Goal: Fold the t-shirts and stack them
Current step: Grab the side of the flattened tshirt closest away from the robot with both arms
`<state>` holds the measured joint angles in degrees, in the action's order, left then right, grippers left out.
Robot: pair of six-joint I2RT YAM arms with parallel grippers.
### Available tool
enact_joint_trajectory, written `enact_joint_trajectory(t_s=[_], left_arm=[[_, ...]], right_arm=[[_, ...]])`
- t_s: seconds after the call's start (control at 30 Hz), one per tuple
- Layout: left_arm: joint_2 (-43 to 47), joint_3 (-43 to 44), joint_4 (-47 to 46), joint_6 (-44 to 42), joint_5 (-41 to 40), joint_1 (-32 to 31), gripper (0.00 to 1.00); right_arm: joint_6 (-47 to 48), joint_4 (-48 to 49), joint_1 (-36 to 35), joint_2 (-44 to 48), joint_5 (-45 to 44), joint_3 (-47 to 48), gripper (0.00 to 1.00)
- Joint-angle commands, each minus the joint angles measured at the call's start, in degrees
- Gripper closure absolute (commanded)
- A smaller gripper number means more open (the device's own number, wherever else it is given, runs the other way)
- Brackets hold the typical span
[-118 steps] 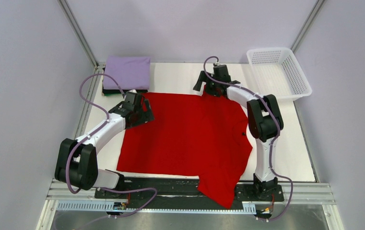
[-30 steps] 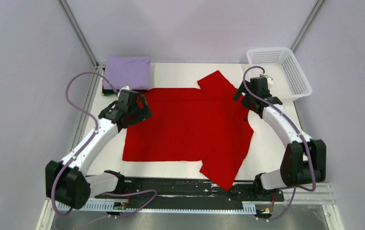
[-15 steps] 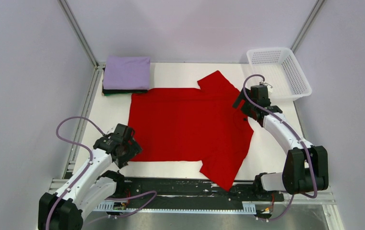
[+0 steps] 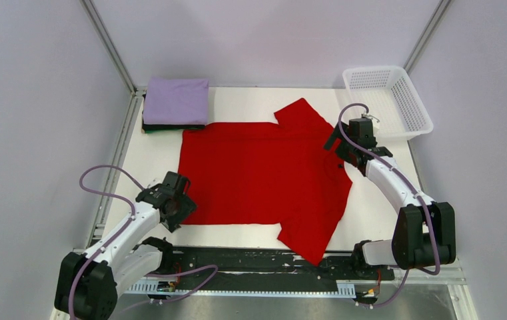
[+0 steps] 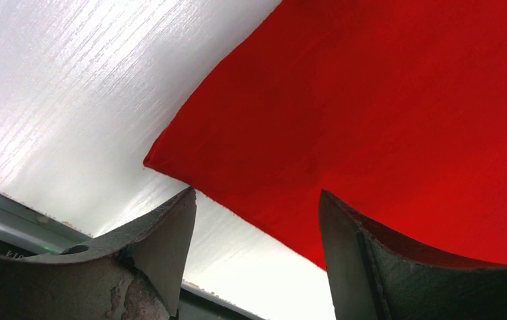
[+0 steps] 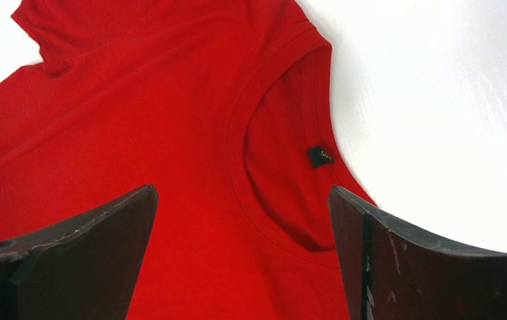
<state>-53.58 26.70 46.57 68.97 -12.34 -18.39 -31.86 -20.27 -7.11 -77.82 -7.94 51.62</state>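
On table (image 4: pixel 157 150): red t-shirt (image 4: pixel 264 177) spread flat, unfolded.

Red tee (image 4: pixel 264 173): was soft, matt cloth, smooth, with a ribbed band at the neck.
Neck tag (image 6: pixel 320 156): was a black matt patch with gold lettering.
Lavender tee (image 4: pixel 176 100): was matt cloth, smooth on top.
Dark tee (image 4: pixel 170 127): showed only a cloth edge, too little to judge the finish.
Table (image 5: pixel 57 100): was white, with a fine wood-like grain and a slight sheen.
Basket (image 4: pixel 387 100): was white plastic mesh.
Left fingers (image 5: pixel 164 233): were dark grey, matt and scuffed, with pale wear marks.
Right fingers (image 6: pixel 84 247): were dark and matt, faintly scratched.
Arms (image 4: pixel 387 177): had smooth white shells and black matt joints.
Cables (image 4: pixel 100 180): had a smooth purple sheath.
Rail (image 4: pixel 424 275): was bare silver metal.
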Motion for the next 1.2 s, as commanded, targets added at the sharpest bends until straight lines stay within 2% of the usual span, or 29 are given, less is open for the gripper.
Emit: enact_joint_trajectory(t_s=[0.0,0.17,0.47,0.73,0.8,0.83,0.93,1.17], left_arm=[[-2.0,-1.0,-5.7,2.7,-1.9,-0.1,0.27],[-5.8,-1.3,-9.2,3.0,-2.4,-0.4,0.32],[-6.4,-0.4,-8.4,3.8,-5.4,-0.4,0.57],[-7.2,0.1,-7.8,4.0,-5.8,-0.4,0.73],[-7.4,0.4,-7.5,4.0,-5.8,-0.4,0.79],[-7.5,0.6,-7.4,4.1,-5.9,-0.4,0.86],[-7.5,0.8,-6.9,3.9,-6.0,-0.4,0.99],[-5.5,3.3,-3.0,1.8,-8.3,-0.4,1.00]], right_arm=[[0.4,2.2,0.5,1.4,-0.4,0.7,0.00],[0.5,2.2,0.8,1.5,-0.5,0.8,0.00],[0.4,2.2,1.3,1.2,-0.5,0.6,0.00],[0.4,2.2,1.4,0.2,-0.1,0.8,0.00],[0.4,2.1,1.5,-0.1,-0.1,0.9,0.00],[0.4,2.2,1.4,-0.2,0.0,0.8,0.00],[0.3,2.1,1.5,-0.3,0.4,0.8,0.00],[-0.3,0.3,1.4,0.5,4.1,0.9,0.00]])
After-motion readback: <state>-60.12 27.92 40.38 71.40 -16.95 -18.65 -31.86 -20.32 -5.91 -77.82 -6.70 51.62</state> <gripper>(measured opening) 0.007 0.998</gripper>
